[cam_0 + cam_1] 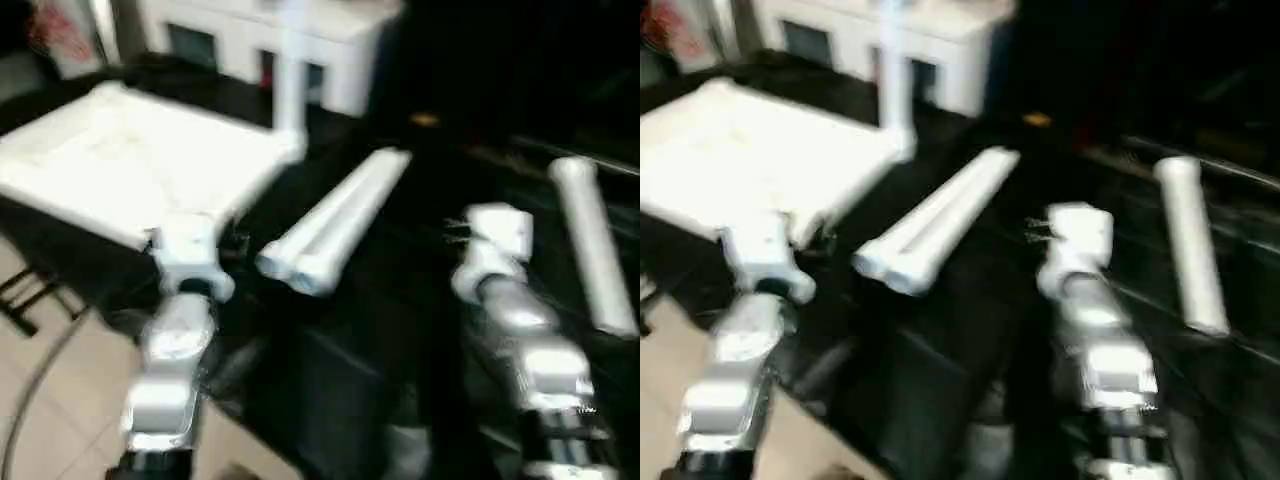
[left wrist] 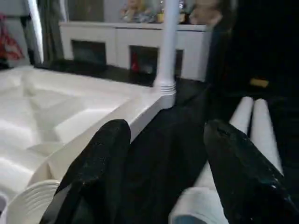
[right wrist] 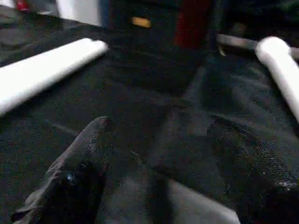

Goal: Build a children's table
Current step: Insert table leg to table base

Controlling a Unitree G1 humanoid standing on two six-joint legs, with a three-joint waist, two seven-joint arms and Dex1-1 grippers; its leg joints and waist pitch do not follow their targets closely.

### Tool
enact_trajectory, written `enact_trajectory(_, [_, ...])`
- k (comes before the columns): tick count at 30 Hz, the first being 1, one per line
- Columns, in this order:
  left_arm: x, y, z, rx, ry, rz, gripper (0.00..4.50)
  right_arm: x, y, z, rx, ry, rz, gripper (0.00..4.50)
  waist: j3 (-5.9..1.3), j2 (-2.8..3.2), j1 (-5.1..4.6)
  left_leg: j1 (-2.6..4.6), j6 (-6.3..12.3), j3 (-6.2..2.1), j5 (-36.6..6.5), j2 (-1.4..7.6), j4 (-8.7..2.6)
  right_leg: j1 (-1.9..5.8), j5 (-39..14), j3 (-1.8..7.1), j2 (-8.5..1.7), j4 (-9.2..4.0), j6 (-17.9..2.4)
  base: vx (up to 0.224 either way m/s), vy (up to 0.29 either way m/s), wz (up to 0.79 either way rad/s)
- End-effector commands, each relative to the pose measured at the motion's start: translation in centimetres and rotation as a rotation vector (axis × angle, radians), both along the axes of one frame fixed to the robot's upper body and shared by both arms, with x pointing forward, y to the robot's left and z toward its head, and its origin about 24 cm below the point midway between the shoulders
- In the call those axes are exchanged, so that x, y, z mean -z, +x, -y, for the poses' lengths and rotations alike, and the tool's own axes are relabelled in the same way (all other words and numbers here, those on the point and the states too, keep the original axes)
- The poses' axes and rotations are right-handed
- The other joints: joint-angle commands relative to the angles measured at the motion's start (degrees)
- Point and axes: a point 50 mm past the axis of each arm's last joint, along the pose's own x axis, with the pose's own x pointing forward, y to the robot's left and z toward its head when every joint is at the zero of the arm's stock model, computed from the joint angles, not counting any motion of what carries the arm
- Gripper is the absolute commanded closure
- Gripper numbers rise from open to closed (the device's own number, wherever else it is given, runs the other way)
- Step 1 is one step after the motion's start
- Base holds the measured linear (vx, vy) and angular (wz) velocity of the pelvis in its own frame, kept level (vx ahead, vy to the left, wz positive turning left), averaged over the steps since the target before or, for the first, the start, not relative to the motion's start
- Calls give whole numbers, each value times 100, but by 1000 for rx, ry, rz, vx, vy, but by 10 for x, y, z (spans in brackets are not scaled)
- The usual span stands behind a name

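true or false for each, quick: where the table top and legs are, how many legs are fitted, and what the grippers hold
1. The table top lies with its ribbed underside up. True.
2. All four legs are fitted into the top. False: one upright leg stands in a corner socket; the others lie loose on the black surface.
3. Two legs lie side by side between the two arms. True.
4. The right gripper is shut on a leg. False: its fingers stand apart with nothing between them.
5. A single leg lies to the right of the right arm. True.
6. The left gripper holds the table top. False: it is open and empty, near the top's corner.
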Motion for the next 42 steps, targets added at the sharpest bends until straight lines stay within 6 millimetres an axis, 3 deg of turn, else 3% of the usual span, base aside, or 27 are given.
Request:
enact_trajectory(1, [1,1,-1,36,-12,-12,157,-7,6,10,47,-1,12,82,-298,168,-57,47,578,-441,-745,998,-794,436,-2440,324,-741,-800,1166,-109,-159,-18])
enact_trajectory(2, [2,1,-1,42,-14,-17,156,-8,7,15,64,-3,12,72,-339,239,-103,183,774,-578,-1085,1474,-1014,452,-1363,427,-809,-282,777,-68,-143,-4])
enact_trajectory(3, [1,2,-2,51,-23,-16,156,-10,9,20,81,-9,13,62,-244,169,-81,248,740,-422,-1445,1465,-1128,268,-653,688,-893,-85,380,-68,-143,-4])
enact_trajectory(4, [1,2,-2,68,-35,-20,156,-12,13,30,112,-27,9,55,-180,60,-98,253,487,-197,-1663,1111,-981,180,-1055,797,-904,-372,251,-43,-138,24])
enact_trajectory(5, [1,3,-3,79,-43,-21,156,-13,15,36,131,-35,5,46,-170,-72,-111,271,140,63,-1542,561,-676,150,-2307,783,-898,-717,356,-57,-130,20])
enact_trajectory(6, [1,3,-3,100,-42,-25,156,-15,18,43,143,-53,-4,36,-200,-111,42,110,21,195,-127,250,-272,218,-4964,839,-1014,-1033,1100,-57,-130,20])
enact_trajectory(7, [1,3,-3,130,-40,-35,156,-16,23,51,157,-77,-15,27,-216,-40,93,90,32,183,35,241,-320,214,-5101,786,-970,-1041,1180,-69,-119,-1])
enact_trajectory(8, [1,3,-3,138,-39,-38,156,-17,25,53,161,-84,-18,21,-211,-28,72,6,30,178,107,270,-501,285,-4692,585,-798,-1028,1183,-75,-74,-8])
enact_trajectory(10, [1,2,-4,166,-38,-46,156,-19,31,60,175,-91,-26,6,-243,127,51,162,-3,110,-215,468,-701,228,-3680,299,-597,-1047,1011,-71,-54,-8])
enact_trajectory(12, [0,1,-4,198,-38,-53,156,-20,38,66,191,-108,-40,6,-265,290,-26,129,113,-45,-771,815,-885,424,-2463,140,-629,-934,554,-61,7,-8])
enact_trajectory(13, [0,0,-5,220,-39,-57,156,-20,42,71,202,-116,-55,6,-254,354,-59,111,144,-168,-1530,1118,-1051,498,-1921,132,-673,-670,312,-50,48,-15])
enact_trajectory(14, [0,-2,-4,248,-50,-69,156,-19,45,76,220,-121,-74,6,-212,403,-59,97,-4,-284,-2494,1400,-1301,555,-1306,266,-707,-153,126,-77,36,-14])
enact_trajectory(15, [-1,-4,-4,271,-48,-74,156,-19,48,81,240,-118,-85,6,-162,345,-26,193,-271,-157,-3097,1302,-1357,411,-1211,450,-748,-57,-90,-77,36,-14])
enact_trajectory(16, [-1,-5,-6,277,-38,-79,156,-17,50,83,244,-109,-98,6,-115,197,-41,292,-405,7,-3112,974,-1153,242,-1917,514,-729,-395,-130,0,0,0])
enact_trajectory(17, [-1,-8,-10,282,-13,-89,156,-14,52,87,251,-87,-125,6,-108,-18,-11,503,-389,263,-1802,318,-370,-49,-4465,386,-987,-1027,232,0,0,0])
enact_trajectory(18, [-1,-9,-12,278,-6,-91,156,-12,53,89,253,-83,-137,6,-148,-9,57,240,-129,238,-654,326,-309,195,-5189,495,-1173,-1080,528,0,0,0])
enact_trajectory(19, [-2,-10,-14,274,-3,-92,156,-9,52,91,265,-94,-158,6,-232,-23,146,59,-68,214,-294,335,-465,378,-4844,488,-1092,-953,633,51,-21,-10])
enact_trajectory(20, [-2,-11,-16,272,2,-94,156,-8,52,93,278,-96,-163,6,-220,68,165,41,-66,181,-189,413,-656,307,-4301,284,-872,-952,660,57,2,-14])
enact_trajectory(21, [-2,-12,-16,271,3,-94,156,-8,52,93,280,-97,-164,6,-251,90,155,74,-86,159,-256,477,-714,290,-3862,246,-796,-909,586,57,2,-14])
enact_trajectory(23, [-4,-17,-21,288,17,-103,156,-4,52,96,299,-82,-181,6,-324,182,109,44,-36,45,-311,732,-829,355,-2109,206,-781,-692,-121,0,0,0])
enact_trajectory(24, [-4,-17,-22,290,17,-104,156,-3,52,96,300,-81,-181,6,-324,192,97,-1,-10,25,-371,771,-847,376,-1882,196,-782,-641,-238,0,0,0])
enact_trajectory(26, [-6,-21,-23,313,20,-113,156,0,52,96,299,-76,-197,6,-307,173,97,66,-45,91,-779,734,-817,304,-2023,209,-825,-687,-433,0,0,0])
enact_trajectory(28, [-7,-28,-23,362,19,-130,156,6,51,93,289,-50,-228,6,-313,121,123,-3,29,111,-494,730,-826,353,-1680,241,-854,-636,-665,0,0,0])
enact_trajectory(30, [-7,-31,-23,373,29,-140,156,9,50,94,292,-47,-248,6,-306,152,149,17,70,140,-400,728,-807,331,-1592,257,-857,-623,-750,0,0,0])
enact_trajectory(31, [-7,-33,-24,374,37,-145,156,9,49,96,309,-35,-252,6,-293,66,160,13,115,155,-296,728,-812,331,-1501,269,-850,-606,-786,0,0,0])
enact_trajectory(32, [-7,-34,-24,373,38,-146,156,9,49,97,318,-25,-250,6,-303,88,182,13,121,148,-242,733,-809,341,-1457,271,-859,-577,-814,0,0,0])
enact_trajectory(42, [-7,-46,-20,440,27,-164,156,-5,56,99,320,7,-148,6,-250,63,256,40,4,197,-450,748,-837,319,-2001,260,-859,-654,-536,0,0,0])
